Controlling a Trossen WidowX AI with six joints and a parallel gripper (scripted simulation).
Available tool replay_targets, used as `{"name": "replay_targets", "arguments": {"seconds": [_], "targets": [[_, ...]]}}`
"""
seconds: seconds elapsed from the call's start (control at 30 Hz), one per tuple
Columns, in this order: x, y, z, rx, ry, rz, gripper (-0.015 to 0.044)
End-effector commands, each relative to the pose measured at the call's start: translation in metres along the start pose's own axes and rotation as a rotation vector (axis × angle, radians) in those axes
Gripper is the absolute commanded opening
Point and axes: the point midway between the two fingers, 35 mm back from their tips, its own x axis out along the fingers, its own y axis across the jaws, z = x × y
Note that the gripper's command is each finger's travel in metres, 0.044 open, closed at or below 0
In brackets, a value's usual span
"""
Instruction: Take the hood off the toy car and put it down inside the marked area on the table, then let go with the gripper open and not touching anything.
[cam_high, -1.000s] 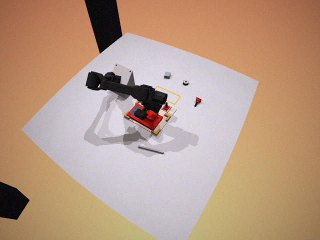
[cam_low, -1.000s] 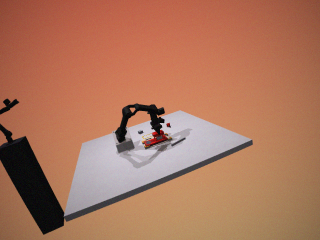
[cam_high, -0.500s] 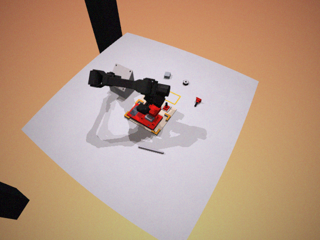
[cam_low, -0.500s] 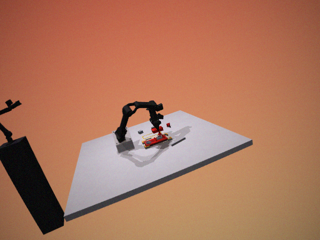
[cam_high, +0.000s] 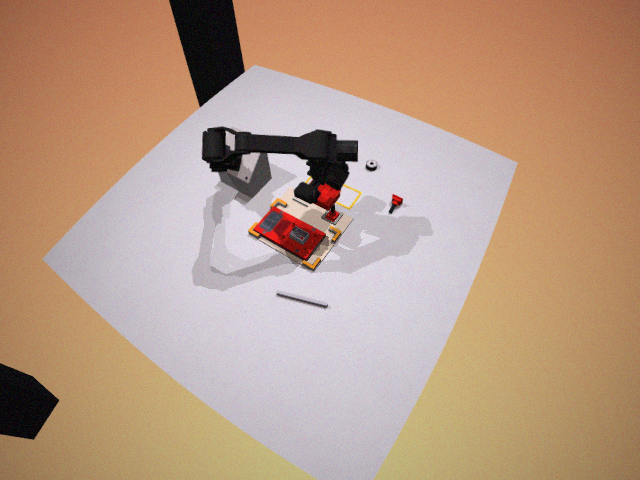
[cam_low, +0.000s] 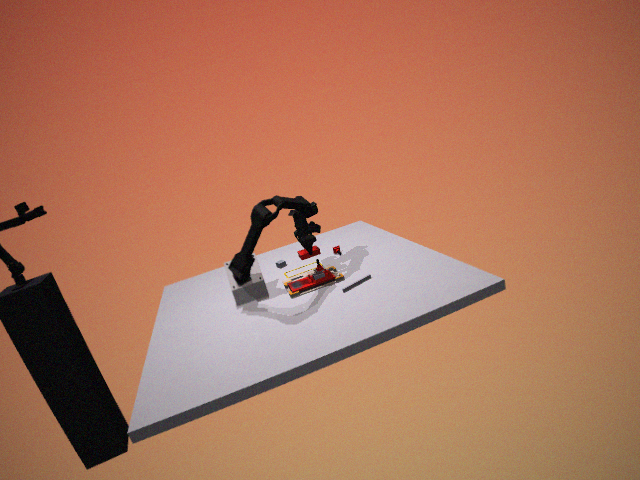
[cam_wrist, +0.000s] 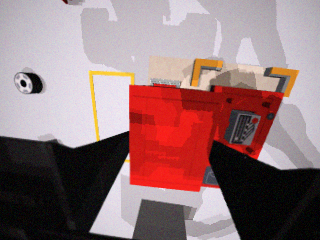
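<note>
The red hood is held level in the air. My gripper points down and is shut on the hood, one finger at each side. The red car body lies below it between orange corner brackets, its grey engine uncovered. The marked area is a yellow outline on the table beside the car's board. In the wrist view the hood covers part of the outline and part of the car body.
A red piece with a black stick stands on the beige board near the outline. A black and white wheel, a red part, a grey block and a grey rod lie around.
</note>
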Motion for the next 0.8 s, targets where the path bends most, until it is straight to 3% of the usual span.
{"name": "replay_targets", "arguments": {"seconds": [0.0, 0.43, 0.77], "targets": [[-0.001, 0.029, -0.004, 0.003, 0.000, 0.006, 0.0000], [0.002, 0.108, -0.030, 0.015, 0.003, -0.007, 0.0000], [0.005, 0.111, -0.031, 0.016, 0.003, -0.009, 0.0000]]}}
